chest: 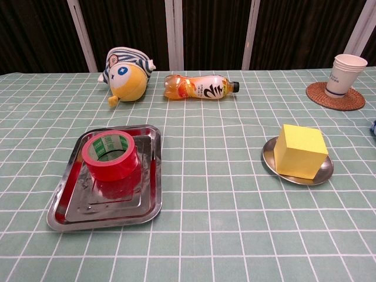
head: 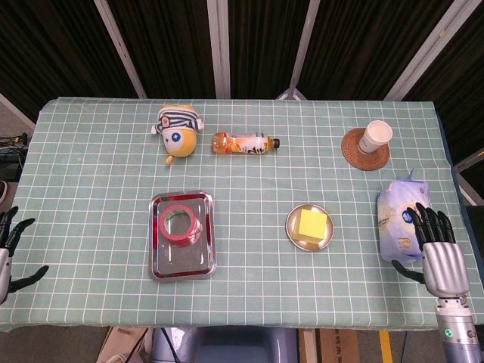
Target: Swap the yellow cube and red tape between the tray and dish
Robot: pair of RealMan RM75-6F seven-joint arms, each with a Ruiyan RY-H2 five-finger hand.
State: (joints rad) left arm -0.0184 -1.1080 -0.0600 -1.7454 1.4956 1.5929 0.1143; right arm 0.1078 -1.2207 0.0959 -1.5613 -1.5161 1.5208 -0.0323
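The red tape (head: 180,224) (chest: 110,155) lies in the far half of the steel tray (head: 171,264) (chest: 71,202). A yellow cube (head: 311,224) (chest: 299,151) sits on the small round steel dish (head: 292,229) (chest: 270,160) to the tray's right. My right hand (head: 433,242) hangs open at the table's right edge, well right of the dish, fingers spread and empty. At the left edge my left hand (head: 9,246) is partly cut off by the frame, open and empty, far from the tray. Neither hand appears in the chest view.
A striped yellow plush toy (head: 178,130) (chest: 124,75) and an orange drink bottle (head: 244,142) (chest: 200,87) lie at the back. A paper cup (head: 375,137) (chest: 345,76) stands on a woven coaster (head: 355,151) (chest: 317,94) back right. A white-blue packet (head: 399,215) lies beside my right hand.
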